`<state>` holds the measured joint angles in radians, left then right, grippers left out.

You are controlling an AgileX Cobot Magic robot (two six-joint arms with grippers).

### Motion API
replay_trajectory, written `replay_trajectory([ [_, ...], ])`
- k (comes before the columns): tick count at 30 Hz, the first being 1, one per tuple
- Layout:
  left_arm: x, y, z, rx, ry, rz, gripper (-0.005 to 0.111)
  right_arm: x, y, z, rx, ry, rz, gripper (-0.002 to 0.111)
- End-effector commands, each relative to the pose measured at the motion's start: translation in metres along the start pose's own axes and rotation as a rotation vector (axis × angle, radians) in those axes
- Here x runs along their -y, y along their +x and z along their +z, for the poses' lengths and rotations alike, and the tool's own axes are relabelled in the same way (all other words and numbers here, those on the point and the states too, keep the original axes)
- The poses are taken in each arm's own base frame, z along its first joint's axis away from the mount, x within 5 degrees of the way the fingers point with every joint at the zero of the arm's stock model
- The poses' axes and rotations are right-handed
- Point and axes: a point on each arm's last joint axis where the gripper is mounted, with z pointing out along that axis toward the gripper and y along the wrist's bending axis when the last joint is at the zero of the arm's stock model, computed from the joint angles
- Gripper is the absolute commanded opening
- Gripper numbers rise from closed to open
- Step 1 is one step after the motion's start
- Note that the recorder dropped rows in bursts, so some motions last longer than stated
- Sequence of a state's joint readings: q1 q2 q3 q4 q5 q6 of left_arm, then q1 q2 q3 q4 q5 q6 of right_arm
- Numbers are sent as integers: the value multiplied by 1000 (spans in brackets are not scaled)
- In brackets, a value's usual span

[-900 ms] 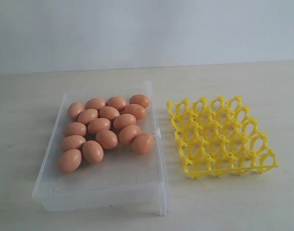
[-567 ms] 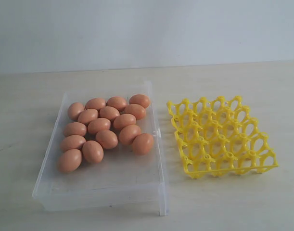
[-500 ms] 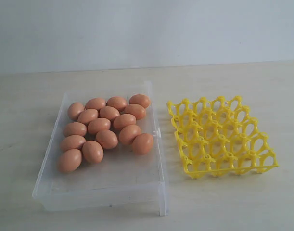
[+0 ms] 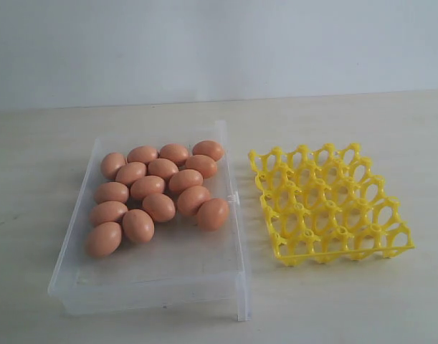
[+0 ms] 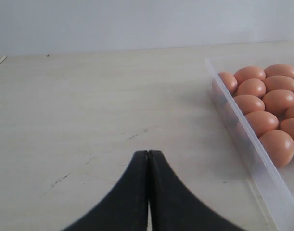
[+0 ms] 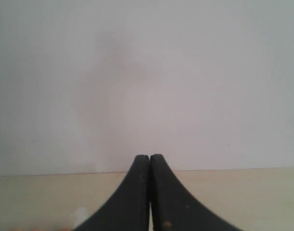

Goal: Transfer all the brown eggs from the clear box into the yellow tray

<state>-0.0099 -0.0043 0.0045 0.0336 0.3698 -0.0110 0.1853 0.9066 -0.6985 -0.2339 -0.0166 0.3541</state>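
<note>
Brown eggs (image 4: 148, 186) in clear box (image 4: 168, 272); left end effector (image 5: 148, 153), right end effector (image 6: 149, 157) closed.

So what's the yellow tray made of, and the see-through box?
The yellow tray looks like glossy moulded plastic: its colour is bright and even, and it is a thin open lattice. The clear box is probably hard transparent plastic, since the table shows through its walls.

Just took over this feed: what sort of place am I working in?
Probably a lab test bench: pale wood-grain tabletop, plain white wall, with the clear box of brown eggs beside the yellow tray.
</note>
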Motion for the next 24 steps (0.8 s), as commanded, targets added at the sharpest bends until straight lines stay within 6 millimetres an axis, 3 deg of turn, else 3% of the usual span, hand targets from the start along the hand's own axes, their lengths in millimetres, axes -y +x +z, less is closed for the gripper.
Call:
replay_trajectory([
  [1,0,-2,0,7,-4,3,0,-13,-4,28,-67,-45,-37,0],
  [6,0,-2,0,7,-4,3,0,-37,-5,49,-147,-120,-153,0],
  [12,0,-2,0,7,-4,3,0,-64,-1,75,-396,-240,-279,0],
  [21,0,-2,0,7,-4,3,0,-108,29,108,-671,-474,-483,1],
  [24,0,-2,0,7,-4,3,0,-123,44,116,-731,-563,-597,10],
])
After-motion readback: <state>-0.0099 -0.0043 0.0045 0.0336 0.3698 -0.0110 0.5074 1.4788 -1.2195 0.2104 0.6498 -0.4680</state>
